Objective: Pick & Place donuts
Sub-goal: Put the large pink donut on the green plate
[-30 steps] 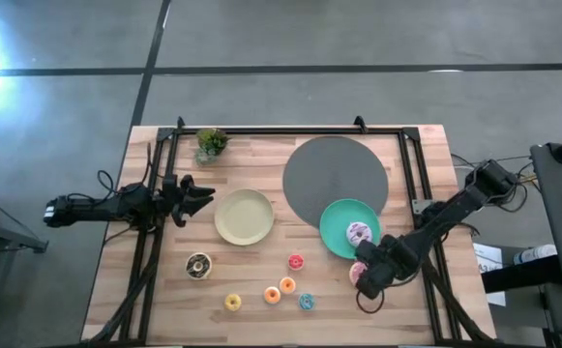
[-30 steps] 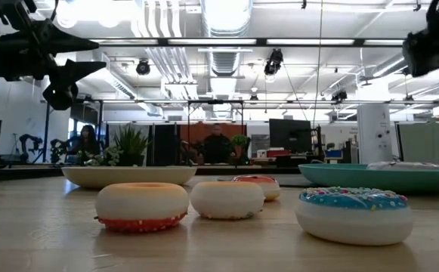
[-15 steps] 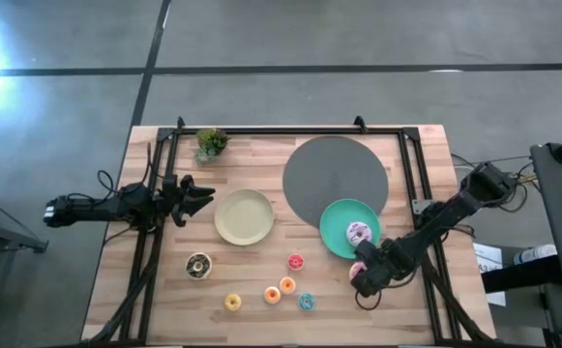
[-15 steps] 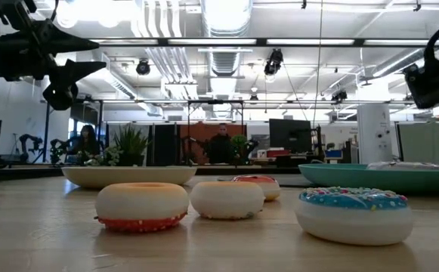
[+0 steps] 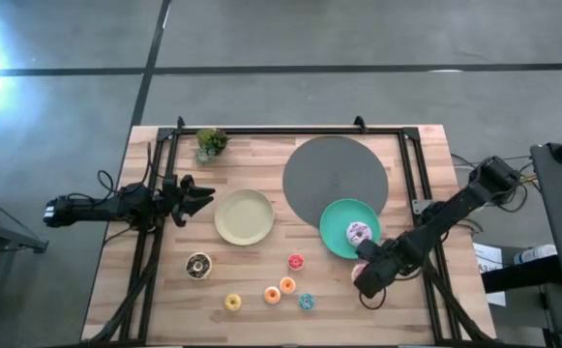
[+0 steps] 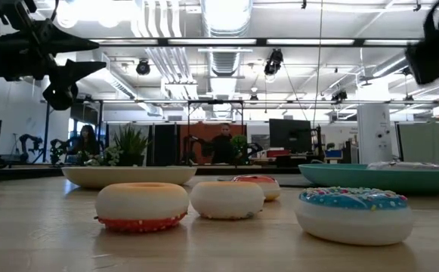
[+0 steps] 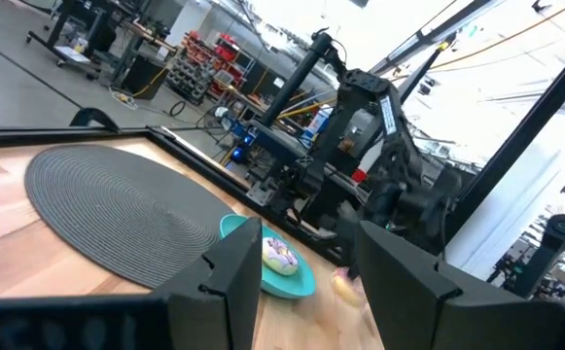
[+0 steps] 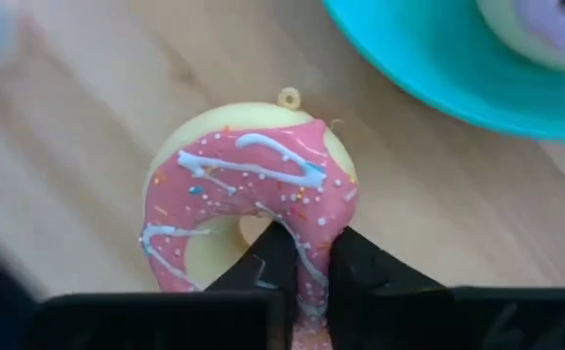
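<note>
My right gripper [image 5: 362,276] is at the near right of the table, just in front of the teal plate [image 5: 337,224], and is shut on the pink donut [image 8: 248,185]. The lilac sprinkled donut [image 5: 359,233] lies on the teal plate. The chocolate donut [image 5: 199,265] and several mini donuts, among them red [image 5: 296,261], yellow [image 5: 233,302] and blue [image 5: 306,302], lie flat on the wood near the front edge. My left gripper [image 5: 201,198] hangs open above the table's left side, beside the cream plate [image 5: 244,217]. My right gripper pinches the pink donut's ring wall [image 8: 313,255] between its two fingers. One finger [image 8: 270,264] stands in the hole and the other [image 8: 365,277] outside the ring. The fingers come from above. Whether the donut is clear of the wood, I cannot tell.
A round grey mat [image 5: 335,177] lies at the far right, partly under the teal plate. A small potted plant [image 5: 210,143] stands at the far left corner. Black frame rails [image 5: 160,242] run along the table's sides and far edge.
My right gripper has shut on the pink donut. In the low view, the donut's pale edge at the right border no longer shows.
</note>
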Controlling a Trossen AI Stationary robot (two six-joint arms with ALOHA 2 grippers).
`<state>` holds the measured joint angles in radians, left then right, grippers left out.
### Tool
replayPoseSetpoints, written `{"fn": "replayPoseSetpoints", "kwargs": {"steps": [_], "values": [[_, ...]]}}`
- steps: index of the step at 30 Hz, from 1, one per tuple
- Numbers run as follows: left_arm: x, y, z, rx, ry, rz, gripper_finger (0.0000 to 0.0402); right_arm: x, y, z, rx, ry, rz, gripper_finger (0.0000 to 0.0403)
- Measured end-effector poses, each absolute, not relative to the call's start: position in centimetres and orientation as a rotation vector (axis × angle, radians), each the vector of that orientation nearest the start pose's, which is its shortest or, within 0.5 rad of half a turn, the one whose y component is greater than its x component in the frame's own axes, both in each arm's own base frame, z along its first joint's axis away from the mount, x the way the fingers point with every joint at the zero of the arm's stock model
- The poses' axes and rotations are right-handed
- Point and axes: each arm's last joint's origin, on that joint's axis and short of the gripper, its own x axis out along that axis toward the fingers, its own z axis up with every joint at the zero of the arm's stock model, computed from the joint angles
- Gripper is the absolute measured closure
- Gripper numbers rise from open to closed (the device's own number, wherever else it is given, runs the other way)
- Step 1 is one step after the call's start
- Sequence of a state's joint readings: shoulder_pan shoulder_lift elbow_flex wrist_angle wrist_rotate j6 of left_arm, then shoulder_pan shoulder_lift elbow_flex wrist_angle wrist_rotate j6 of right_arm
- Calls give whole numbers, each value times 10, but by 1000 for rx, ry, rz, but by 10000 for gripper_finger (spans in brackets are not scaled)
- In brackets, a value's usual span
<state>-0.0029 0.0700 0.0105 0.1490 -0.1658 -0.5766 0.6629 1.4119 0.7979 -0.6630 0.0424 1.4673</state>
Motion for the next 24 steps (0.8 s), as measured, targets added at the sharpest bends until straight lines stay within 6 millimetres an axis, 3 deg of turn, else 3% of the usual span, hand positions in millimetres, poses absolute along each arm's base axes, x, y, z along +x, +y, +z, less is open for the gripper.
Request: {"fn": "replayPoseSetpoints", "kwargs": {"steps": [2,6,14,17,24], "values": [[101,4,176,-582,-134,133,260,192,139,194,806,1222,-459,384],[101,4,176,-583,-134,133,260,205,100,210,789,1065,-625,370],[101,4,176,-585,-134,132,260,237,9,197,690,1079,-763,365],[101,4,176,-593,-135,132,260,241,-6,190,669,1130,-750,365],[101,4,176,-594,-135,132,260,246,-11,176,667,1210,-719,351]]}}
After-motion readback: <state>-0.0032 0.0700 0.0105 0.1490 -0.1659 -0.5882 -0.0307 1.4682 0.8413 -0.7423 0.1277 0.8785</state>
